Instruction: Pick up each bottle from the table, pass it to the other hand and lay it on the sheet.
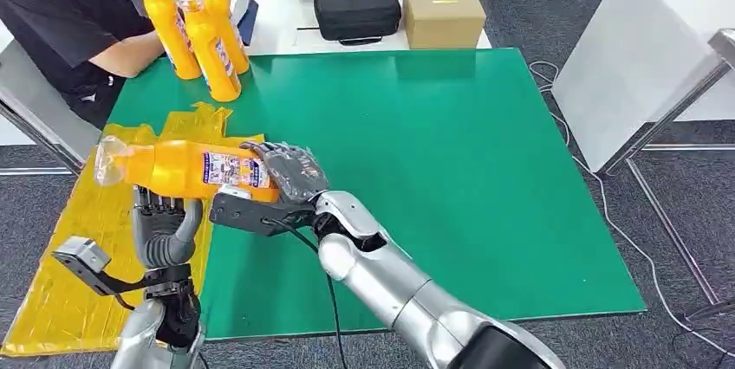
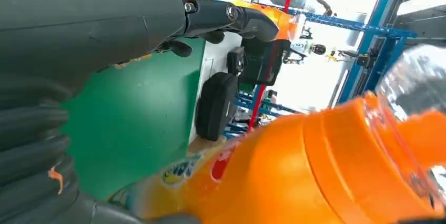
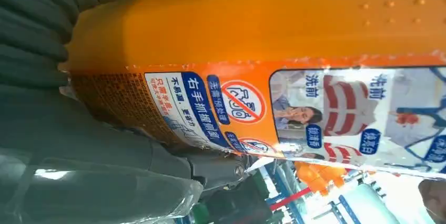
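- Right hand [image 1: 290, 174] is what I watch first: it is clamped round the labelled lower body of an orange bottle [image 1: 186, 170], holding it level just above the left end of the green mat [image 1: 451, 178], clear cap pointing away from the mat.
- Left hand [image 1: 163, 223] sits under the bottle's neck end with fingers raised and apart, not closed on it as far as I can tell; I judge it is placed to receive the pass.
- Yellow sheet [image 1: 82, 282] lies over the mat's left end, directly below the bottle.
- Three more bottles [image 1: 195, 27] stand at the mat's far corner.
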You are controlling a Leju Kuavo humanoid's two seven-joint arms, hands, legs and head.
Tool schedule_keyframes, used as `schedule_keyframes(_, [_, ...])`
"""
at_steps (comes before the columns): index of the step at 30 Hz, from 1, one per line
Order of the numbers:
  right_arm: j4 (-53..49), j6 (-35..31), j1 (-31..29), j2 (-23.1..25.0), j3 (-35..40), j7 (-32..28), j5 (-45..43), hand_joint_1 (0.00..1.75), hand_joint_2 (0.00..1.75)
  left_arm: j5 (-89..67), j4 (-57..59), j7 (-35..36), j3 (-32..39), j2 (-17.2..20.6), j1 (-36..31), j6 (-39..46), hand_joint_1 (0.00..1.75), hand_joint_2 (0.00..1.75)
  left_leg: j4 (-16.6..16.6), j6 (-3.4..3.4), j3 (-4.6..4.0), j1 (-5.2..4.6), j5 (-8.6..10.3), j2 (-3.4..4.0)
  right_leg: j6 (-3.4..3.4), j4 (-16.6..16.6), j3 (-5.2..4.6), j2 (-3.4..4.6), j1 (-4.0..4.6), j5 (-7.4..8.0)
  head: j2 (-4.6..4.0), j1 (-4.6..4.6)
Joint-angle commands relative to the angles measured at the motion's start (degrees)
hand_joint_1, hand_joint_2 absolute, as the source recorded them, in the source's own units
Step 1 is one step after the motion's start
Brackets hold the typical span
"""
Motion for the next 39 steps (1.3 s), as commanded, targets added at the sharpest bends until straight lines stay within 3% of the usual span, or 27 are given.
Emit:
schedule_keyframes(1, [7.1,0.8,-3.8,0.2,0.4,0.7,1.7,1.75,1.75,0.3,0.6,0.6,-3.9,-0.2,-2.0,0.0,0.0,1.75,0.0,-0.13,0.07,0.04,-0.04,-0.04,-0.03,0.0,0.12,-0.07,0.04,-0.04,0.02,0.0])
schedule_keyframes(21, [8.7,2.0,-4.3,1.0,1.0,0.7,2.9,1.75,1.75,1.1,-1.0,1.2,-5.0,0.4,-1.3,-0.2,0.0,1.75,0.0,-0.12,0.04,0.05,-0.05,0.02,-0.03,0.0,0.09,0.0,0.04,-0.04,0.0,0.0])
schedule_keyframes(27, [8.4,3.1,-4.6,1.1,6.3,2.3,2.1,1.75,1.75,1.7,-3.2,1.8,-5.2,0.6,0.3,0.3,0.0,1.75,0.0,-0.13,0.05,0.04,-0.06,0.05,-0.04,0.0,0.08,0.02,0.04,-0.04,0.0,0.0])
schedule_keyframes(33, [6.1,3.9,-1.1,1.1,15.3,3.4,1.4,1.75,1.75,3.6,-6.2,2.5,-1.7,0.6,2.4,1.2,0.0,1.75,0.0,-0.13,0.1,0.07,-0.07,0.16,-0.04,-0.1,0.1,0.12,0.06,-0.01,0.0,-0.02])
schedule_keyframes(39, [5.2,4.3,0.4,1.1,19.5,5.2,3.6,1.75,1.75,5.1,-7.6,3.2,1.1,0.6,4.0,1.5,0.0,1.75,0.0,-0.15,0.09,0.09,-0.08,0.12,-0.04,-0.1,0.11,0.09,0.08,-0.03,0.0,-0.02])
